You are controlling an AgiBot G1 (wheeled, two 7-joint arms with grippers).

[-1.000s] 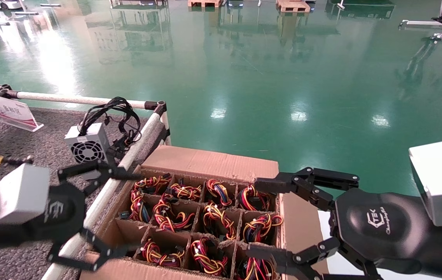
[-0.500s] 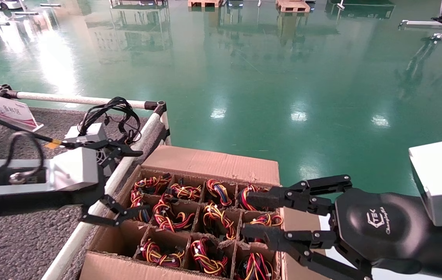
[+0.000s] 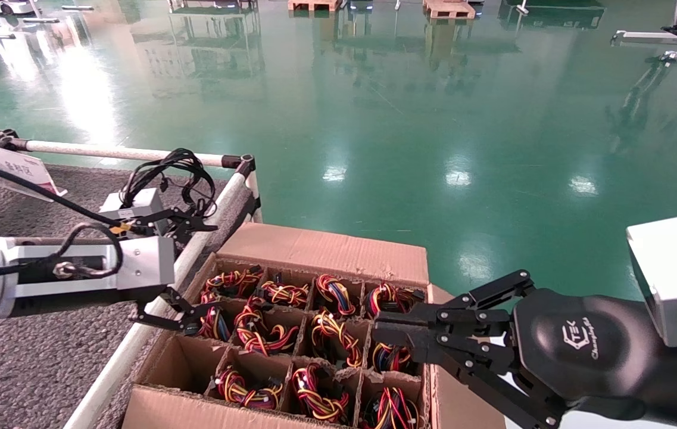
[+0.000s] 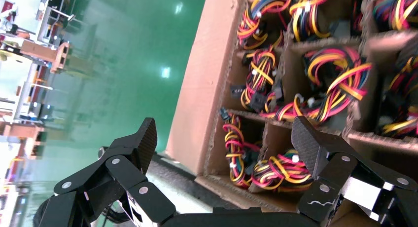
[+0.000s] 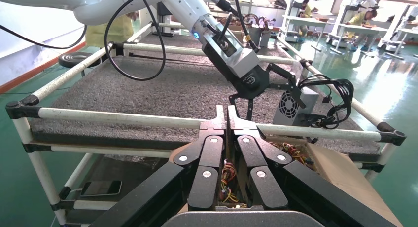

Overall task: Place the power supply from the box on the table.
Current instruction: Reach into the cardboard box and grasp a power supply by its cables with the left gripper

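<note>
The box (image 3: 326, 250) stands open against the table (image 3: 16, 357), all but one of its divider cells filled with power supplies that show only as red, yellow and black wire bundles (image 3: 329, 328). My left gripper (image 3: 195, 271) hangs open over the box's table-side edge, with nothing between its fingers. In the left wrist view the left gripper (image 4: 226, 138) frames a wire bundle (image 4: 236, 153) in an edge cell of the box (image 4: 197, 89). My right gripper (image 3: 383, 333) is shut and empty above the box's right-hand cells; the same right gripper (image 5: 226, 113) shows its fingers pressed together.
A whiter unit (image 3: 136, 205) with black cables stands on the table by the white rail (image 3: 219, 202), just behind my left gripper. A sign card (image 3: 16, 170) lies further back. Green floor lies beyond the box. The right wrist view shows the table (image 5: 162, 94) and the whiter unit (image 5: 293, 104).
My left gripper swung up and right from over the table to the box's edge, staying open. My right gripper went from wide open to shut over the right-hand cells.
</note>
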